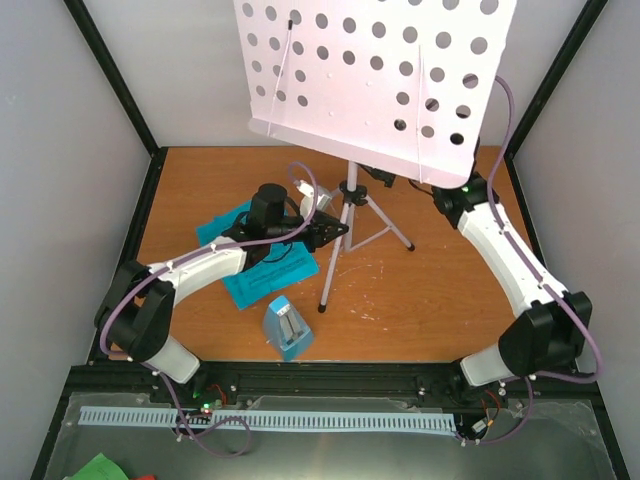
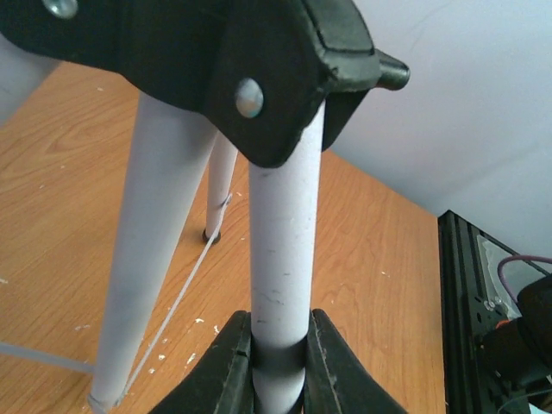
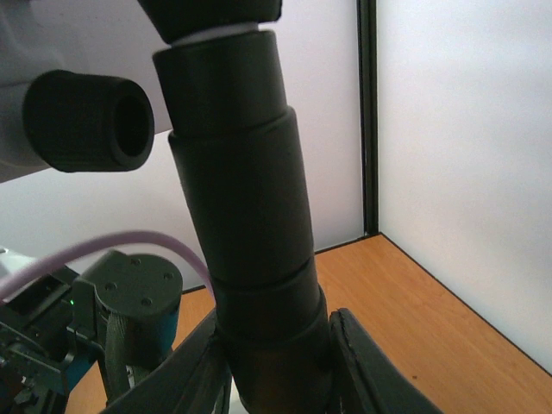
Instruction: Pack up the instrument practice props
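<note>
The grey music stand (image 1: pixel 352 205) stands upright at the back middle of the table, and its perforated desk (image 1: pixel 375 70) fills the top of the overhead view. My left gripper (image 1: pixel 337 232) (image 2: pixel 280 332) is shut on a pale tube of the tripod (image 2: pixel 283 233), just below the black hub (image 2: pixel 259 78). My right gripper (image 3: pixel 276 336) is shut on the stand's black collar (image 3: pixel 237 198); the desk hides it from above. The light-blue metronome (image 1: pixel 287 330) stands near the front. The bright-blue sheet-music pages (image 1: pixel 268 272) lie flat under my left arm.
Black frame posts and white walls enclose the wooden table (image 1: pixel 430 300). Another tripod leg ends at a foot (image 1: pixel 409 246) on the right. A white slotted strip (image 1: pixel 270 420) runs along the near rail. A green scrap (image 1: pixel 100 468) lies at the bottom left.
</note>
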`<state>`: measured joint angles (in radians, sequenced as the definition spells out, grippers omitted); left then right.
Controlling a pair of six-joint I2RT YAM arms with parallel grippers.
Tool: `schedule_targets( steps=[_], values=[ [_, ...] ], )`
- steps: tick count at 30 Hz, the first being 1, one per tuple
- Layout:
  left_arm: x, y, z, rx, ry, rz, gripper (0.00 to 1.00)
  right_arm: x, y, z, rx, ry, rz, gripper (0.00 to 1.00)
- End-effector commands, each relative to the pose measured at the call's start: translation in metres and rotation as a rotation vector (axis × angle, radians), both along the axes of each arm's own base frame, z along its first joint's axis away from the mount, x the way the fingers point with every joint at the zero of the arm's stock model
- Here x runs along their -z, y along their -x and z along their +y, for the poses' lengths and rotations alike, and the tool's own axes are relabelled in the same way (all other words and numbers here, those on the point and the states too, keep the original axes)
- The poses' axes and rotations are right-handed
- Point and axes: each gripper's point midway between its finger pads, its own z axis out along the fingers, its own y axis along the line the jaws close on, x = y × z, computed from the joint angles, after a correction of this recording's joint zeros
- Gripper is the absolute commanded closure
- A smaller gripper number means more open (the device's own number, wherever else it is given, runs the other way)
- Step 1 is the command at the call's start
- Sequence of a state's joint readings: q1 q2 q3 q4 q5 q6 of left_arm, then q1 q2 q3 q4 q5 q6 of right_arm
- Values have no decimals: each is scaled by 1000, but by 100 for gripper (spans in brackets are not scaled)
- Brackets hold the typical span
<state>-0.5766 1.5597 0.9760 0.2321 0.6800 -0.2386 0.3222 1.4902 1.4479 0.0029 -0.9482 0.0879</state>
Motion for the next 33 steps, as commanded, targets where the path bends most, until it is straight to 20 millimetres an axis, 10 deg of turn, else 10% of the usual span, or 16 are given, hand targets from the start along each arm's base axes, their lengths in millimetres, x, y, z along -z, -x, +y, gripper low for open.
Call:
schedule_targets(
  steps=[1, 33],
  values=[
    [-74, -4, -3, -28, 115, -251, 100, -12, 43, 4, -50, -23, -22, 97],
    [-236, 49, -17, -48, 366, -577, 100, 20, 103, -16, 12, -22, 33, 97]
  ],
)
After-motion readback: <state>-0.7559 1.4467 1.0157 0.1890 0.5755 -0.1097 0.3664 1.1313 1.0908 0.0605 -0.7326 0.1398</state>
